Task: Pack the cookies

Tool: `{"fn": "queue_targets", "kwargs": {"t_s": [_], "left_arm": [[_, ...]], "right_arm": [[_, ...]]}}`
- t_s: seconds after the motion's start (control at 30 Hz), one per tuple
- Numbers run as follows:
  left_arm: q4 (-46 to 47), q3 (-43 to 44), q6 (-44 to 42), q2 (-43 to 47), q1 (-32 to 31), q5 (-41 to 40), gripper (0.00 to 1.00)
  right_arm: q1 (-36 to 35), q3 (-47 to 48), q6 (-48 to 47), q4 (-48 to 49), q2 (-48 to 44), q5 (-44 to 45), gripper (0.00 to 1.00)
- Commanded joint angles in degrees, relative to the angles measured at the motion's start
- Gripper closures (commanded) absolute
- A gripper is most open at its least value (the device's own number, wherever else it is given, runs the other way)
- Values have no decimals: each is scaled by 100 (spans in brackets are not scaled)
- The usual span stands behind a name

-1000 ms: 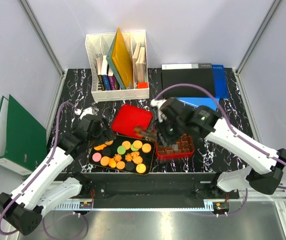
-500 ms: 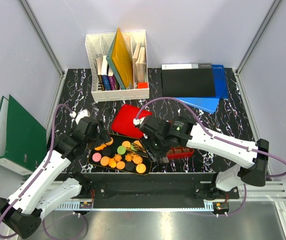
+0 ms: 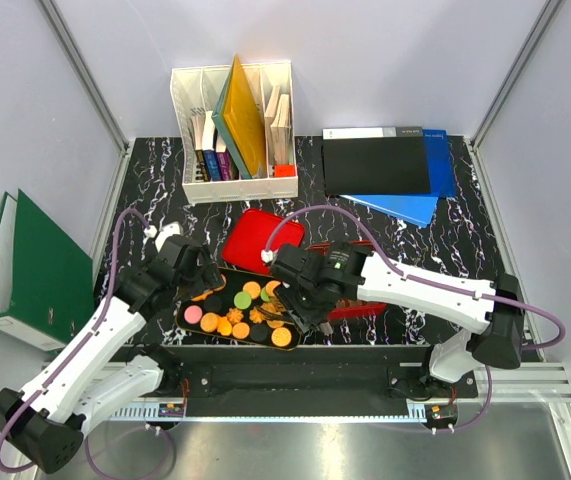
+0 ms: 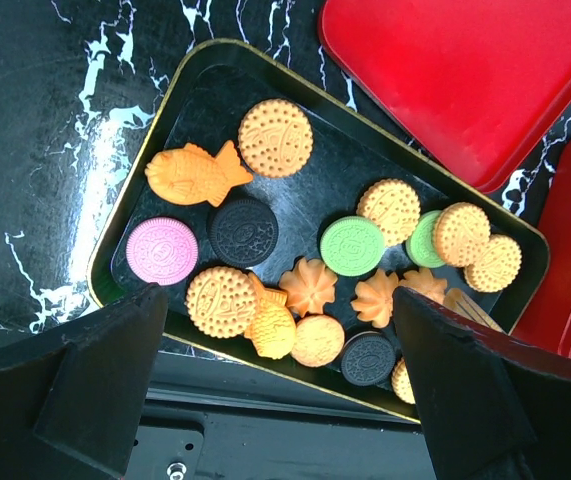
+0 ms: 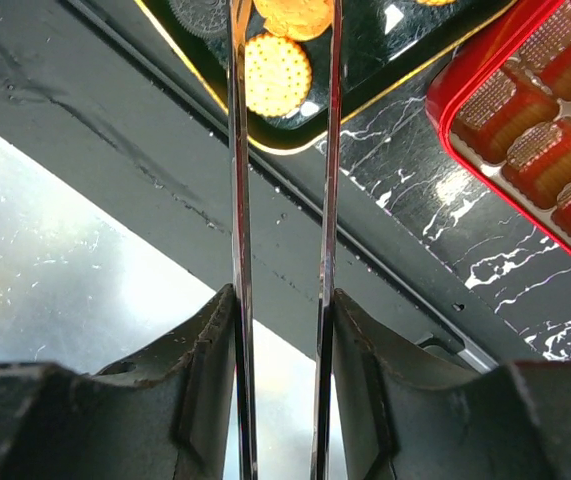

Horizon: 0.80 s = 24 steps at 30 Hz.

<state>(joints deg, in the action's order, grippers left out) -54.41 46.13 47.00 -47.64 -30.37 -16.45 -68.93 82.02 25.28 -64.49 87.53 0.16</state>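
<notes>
Now | left fingers [image 4: 95,370] apart above cookies [image 4: 352,245] | right fingers [image 5: 205,370] clamped on tongs [image 5: 235,200] over tray [image 4: 195,110]

Top camera: high, behind the arm bases, looking down over the whole table [image 3: 455,240]. Left wrist: close, straight down onto the tray [image 4: 330,180] of cookies [image 4: 276,138]. Right wrist: very close, sighting along its tongs [image 5: 237,200] at the tray's near corner and the tin [image 5: 443,100]. All three share the tray.
</notes>
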Motion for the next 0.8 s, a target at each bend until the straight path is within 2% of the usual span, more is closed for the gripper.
{"fn": "queue_targets", "kwargs": {"t_s": [0.0,0.43,0.53,0.7,0.77], "left_arm": [[168,-43,-24,106,-4,106,2],[247,-43,-121,9,-13,230,2],[247,-43,-130,0,-13,256,2],[256,-34,-139,-18,-4,274,2],[273,-25,-139,-18,-13,274,2]], "right_arm": [[-51,7,100,191,98,229,55],[-42,-46,241,297,335,493,53],[-42,-37,241,288,379,458,56],[-42,-2,337,253,239,625,68],[-42,103,346,165,177,800,70]]}}
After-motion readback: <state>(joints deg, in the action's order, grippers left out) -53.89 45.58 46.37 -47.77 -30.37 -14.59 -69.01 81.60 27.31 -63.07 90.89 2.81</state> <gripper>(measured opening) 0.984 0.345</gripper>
